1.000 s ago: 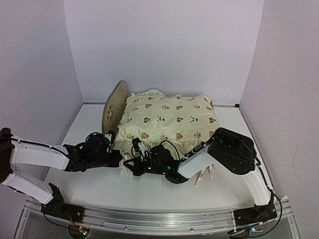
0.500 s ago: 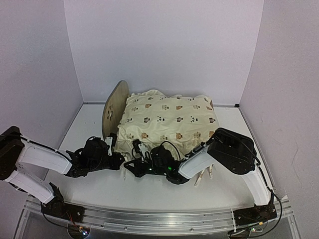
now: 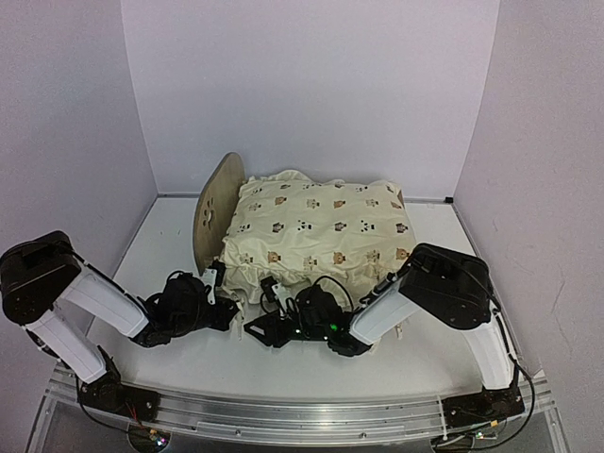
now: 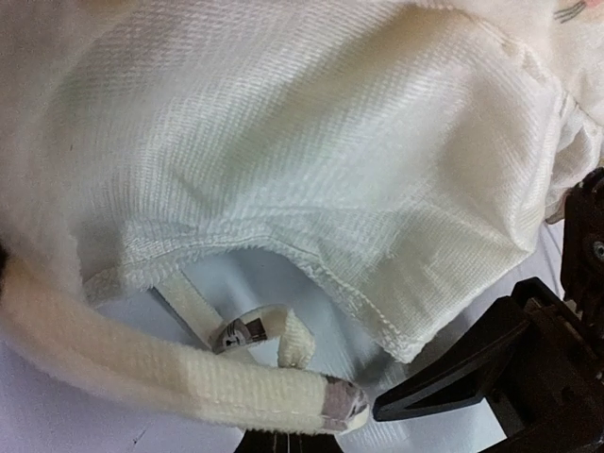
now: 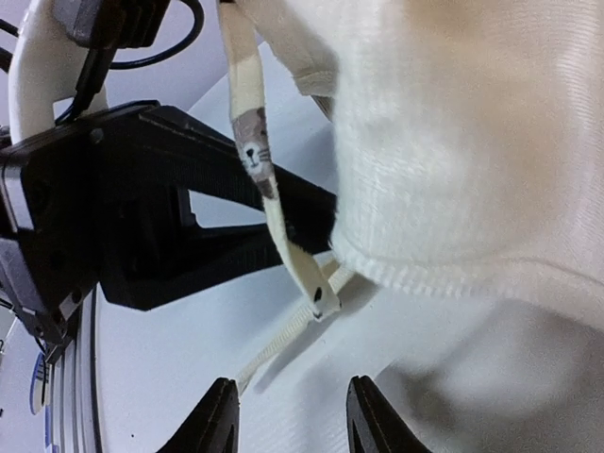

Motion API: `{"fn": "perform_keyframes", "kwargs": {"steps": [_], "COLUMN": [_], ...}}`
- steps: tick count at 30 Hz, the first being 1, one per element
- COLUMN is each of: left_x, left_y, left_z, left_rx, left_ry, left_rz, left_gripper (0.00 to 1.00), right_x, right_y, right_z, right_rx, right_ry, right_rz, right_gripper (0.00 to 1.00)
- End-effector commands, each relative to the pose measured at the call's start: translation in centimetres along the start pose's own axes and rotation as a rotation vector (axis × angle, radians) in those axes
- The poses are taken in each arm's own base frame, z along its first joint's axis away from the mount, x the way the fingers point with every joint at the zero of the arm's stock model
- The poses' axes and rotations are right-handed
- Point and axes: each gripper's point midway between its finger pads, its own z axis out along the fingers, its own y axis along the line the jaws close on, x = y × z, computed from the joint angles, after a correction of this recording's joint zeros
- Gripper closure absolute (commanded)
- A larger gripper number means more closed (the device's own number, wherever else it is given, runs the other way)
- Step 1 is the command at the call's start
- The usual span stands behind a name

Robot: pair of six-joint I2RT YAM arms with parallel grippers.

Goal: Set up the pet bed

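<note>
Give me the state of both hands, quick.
Left hand: closed; whether it grips anything cannot be told.
Right hand: open, holding nothing.

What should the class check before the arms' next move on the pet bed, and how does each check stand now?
1. Right gripper open, nothing between its fingers: ok.
2. Left gripper shut; whether it grips anything: cannot tell.
3. Cushion lying over the pet bed: ok.
4. Cushion tie fastened: not ok, its end hangs loose.
5. Frame's near edge seated under the cushion: cannot tell, arms and cushion hide it.
</note>
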Motion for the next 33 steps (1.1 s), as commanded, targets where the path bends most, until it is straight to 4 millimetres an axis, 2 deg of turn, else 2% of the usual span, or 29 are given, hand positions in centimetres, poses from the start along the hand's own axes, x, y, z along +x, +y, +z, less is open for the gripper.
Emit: {"fn": "perform_keyframes", "kwargs": {"steps": [1, 5, 12, 18, 25, 33], "left_x": [-1.6, -1.6, -1.6, -1.4, -1.4, -1.5], "left_y": [-1.1, -1.0, -1.0, -0.9, -1.0, -1.3], "left_z": [-0.1, 0.0, -0.1, 0.0, 0.1, -0.1], "left_rx": [0.062, 0.065, 0.061, 0.061, 0.065, 0.079], "left_ry": [-0.087, -0.091, -0.090, -0.084, -0.084, -0.081], "left_rz": [0.036, 0.047, 0.059, 0.064, 0.063, 0.051], "left_gripper": [1.00, 1.00, 1.00, 1.00, 1.00, 1.00], "right_x": [-3.2, -3.8, -4.3, -5.4, -4.2, -4.1], "right_y": [0.8, 0.0, -3.2, -4.1, -4.3, -2.8], "right_z": [-2.7, -3.3, -1.8, -0.3, 1.5, 2.6], "right_rx": [0.057, 0.137, 0.316, 0.371, 0.339, 0.244], "right_ry": [-0.085, -0.075, -0.064, -0.090, -0.055, -0.042], "right_rz": [-0.101, -0.199, -0.359, -0.431, -0.429, -0.421], "right_gripper": [0.59, 0.60, 0.64, 0.68, 0.69, 0.67]}}
